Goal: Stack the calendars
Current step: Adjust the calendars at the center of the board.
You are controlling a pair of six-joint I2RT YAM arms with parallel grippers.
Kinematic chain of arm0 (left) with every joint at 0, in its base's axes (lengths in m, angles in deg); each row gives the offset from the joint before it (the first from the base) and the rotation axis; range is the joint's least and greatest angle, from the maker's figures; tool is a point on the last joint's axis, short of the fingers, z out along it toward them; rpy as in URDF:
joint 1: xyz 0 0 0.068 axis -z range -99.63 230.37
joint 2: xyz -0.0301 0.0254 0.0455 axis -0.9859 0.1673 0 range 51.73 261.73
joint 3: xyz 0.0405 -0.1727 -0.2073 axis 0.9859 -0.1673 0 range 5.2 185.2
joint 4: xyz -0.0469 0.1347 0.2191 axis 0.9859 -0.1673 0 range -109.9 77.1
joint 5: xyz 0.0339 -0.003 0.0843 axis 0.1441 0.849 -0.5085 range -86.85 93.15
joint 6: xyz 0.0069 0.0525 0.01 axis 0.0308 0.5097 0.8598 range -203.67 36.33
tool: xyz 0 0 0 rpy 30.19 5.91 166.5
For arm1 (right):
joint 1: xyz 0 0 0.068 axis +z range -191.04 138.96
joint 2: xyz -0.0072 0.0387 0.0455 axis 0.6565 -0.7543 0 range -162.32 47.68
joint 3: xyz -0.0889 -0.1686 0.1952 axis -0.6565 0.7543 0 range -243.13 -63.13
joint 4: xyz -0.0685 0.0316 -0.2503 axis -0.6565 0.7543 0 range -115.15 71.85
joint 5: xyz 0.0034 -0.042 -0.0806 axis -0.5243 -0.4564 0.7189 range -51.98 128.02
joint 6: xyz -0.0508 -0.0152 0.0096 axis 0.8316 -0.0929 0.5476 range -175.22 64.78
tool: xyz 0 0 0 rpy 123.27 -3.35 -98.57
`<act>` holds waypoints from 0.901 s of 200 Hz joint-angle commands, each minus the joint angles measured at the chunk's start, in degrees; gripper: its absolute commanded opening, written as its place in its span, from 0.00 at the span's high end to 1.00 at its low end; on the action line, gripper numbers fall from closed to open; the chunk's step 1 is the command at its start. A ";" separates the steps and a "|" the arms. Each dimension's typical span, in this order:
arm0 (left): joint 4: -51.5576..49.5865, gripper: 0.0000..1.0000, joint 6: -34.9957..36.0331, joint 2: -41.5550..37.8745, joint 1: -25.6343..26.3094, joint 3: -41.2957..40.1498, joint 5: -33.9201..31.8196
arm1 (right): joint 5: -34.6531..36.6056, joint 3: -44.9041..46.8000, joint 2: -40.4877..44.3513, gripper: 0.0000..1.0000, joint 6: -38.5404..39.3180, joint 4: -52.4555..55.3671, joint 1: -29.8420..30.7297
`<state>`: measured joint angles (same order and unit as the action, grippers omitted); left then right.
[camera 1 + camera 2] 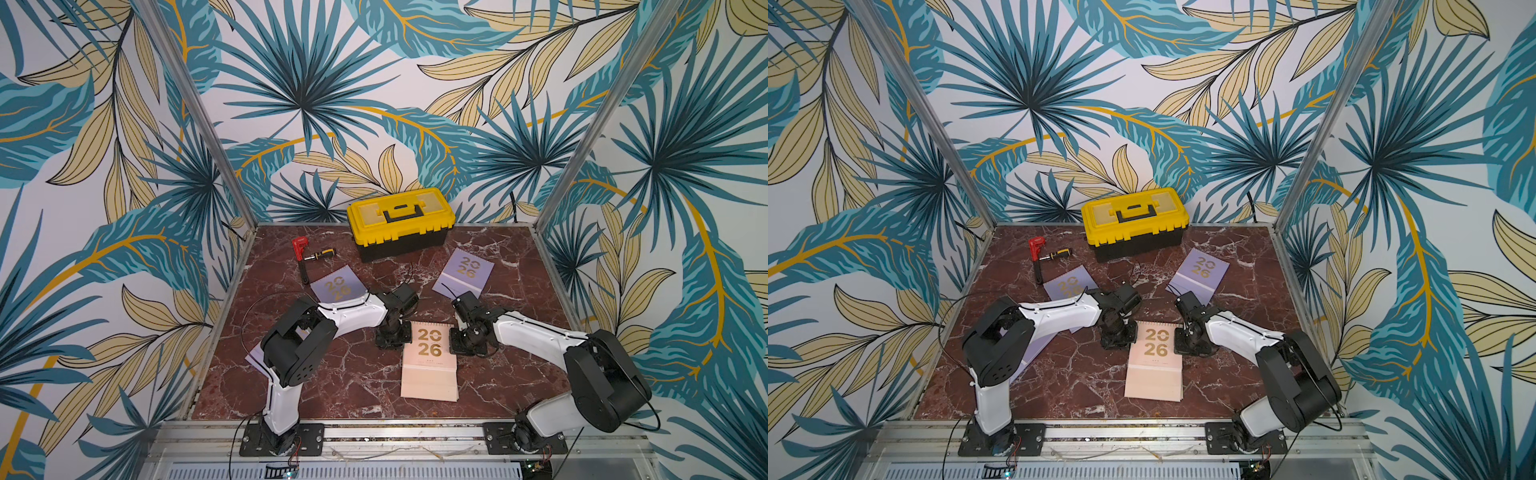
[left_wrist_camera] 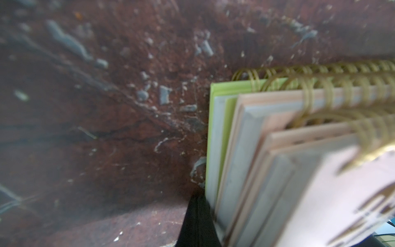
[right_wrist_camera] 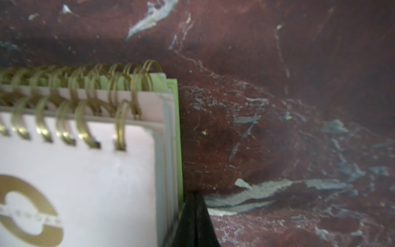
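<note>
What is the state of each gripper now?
Left gripper: closed, holding nothing, beside the calendar stack.
Right gripper: closed, holding nothing, at the stack's other side.

The left arm [image 1: 345, 313] and right arm [image 1: 536, 334] are wearing white shells between bulky black joint housings [image 1: 299, 353]. Thin black cables [image 1: 347, 304] are running back from the black left gripper [image 1: 390, 341] and right gripper [image 1: 468, 343] along the white. Farthest from them, black base plates [image 1: 311, 437] are showing silver screws.

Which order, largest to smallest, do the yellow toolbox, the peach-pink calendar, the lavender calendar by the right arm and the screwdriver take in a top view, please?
1. yellow toolbox
2. peach-pink calendar
3. lavender calendar, though it lies farther back, so its true size may match the peach-pink one
4. screwdriver
</note>
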<state>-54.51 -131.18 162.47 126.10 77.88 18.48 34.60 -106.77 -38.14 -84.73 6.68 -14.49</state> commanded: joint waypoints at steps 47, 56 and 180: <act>0.82 1.00 -2.19 -1.10 1.81 -1.41 0.04 | -1.33 -0.20 -1.90 0.97 -0.80 -1.08 0.00; 0.82 1.00 -2.48 -1.04 2.14 -1.47 -0.01 | -1.92 -0.20 -1.98 0.97 -1.22 -1.63 0.03; 0.82 1.00 -4.53 -4.06 3.32 -4.05 0.25 | -3.02 0.66 -1.32 0.97 -2.82 -2.42 -2.84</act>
<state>-54.25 -135.11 159.96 129.19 74.69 17.76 32.51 -107.03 -38.71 -86.57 5.41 -16.96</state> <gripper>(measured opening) 0.046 0.047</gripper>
